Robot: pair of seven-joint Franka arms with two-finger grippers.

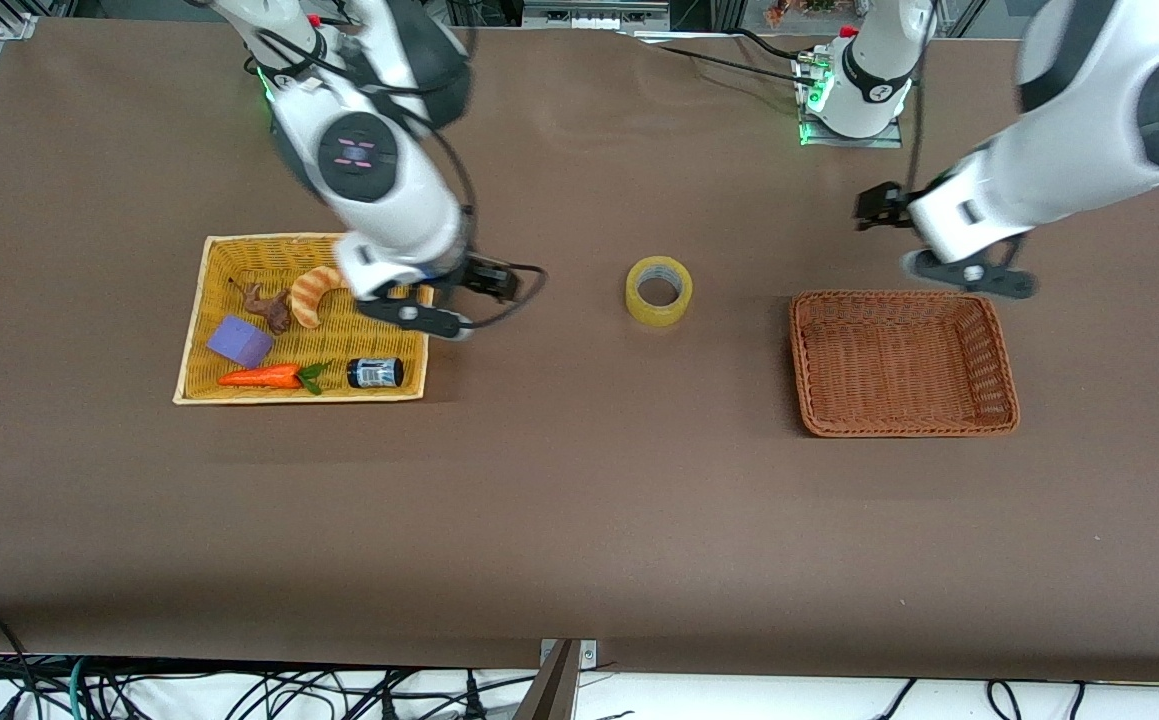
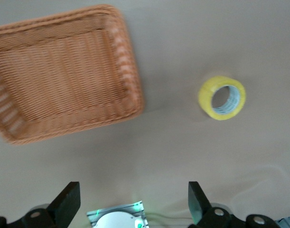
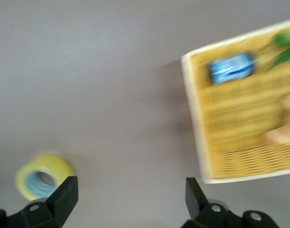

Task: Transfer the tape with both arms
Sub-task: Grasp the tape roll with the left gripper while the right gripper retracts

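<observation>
Brown basket [image 1: 904, 362] holds nothing; yellow basket [image 1: 201, 330] holds bread [image 1: 314, 292], bottle [image 1: 375, 373]; both claws spread.

Robotics lab, two white arms bolted to a brown-covered table [image 1: 579, 520], green-lit bases, aluminium framing, loose cables [image 1: 239, 690] along the edge

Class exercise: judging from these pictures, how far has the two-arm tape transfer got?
Done: the pale-yellow ring of packing tape lies on the brown table between the yellow woven tray and the empty orange-brown wicker basket.
In hand: nothing; the right gripper, over the tray's edge, is open.
Left: the open left gripper must put the tape in the basket.
</observation>
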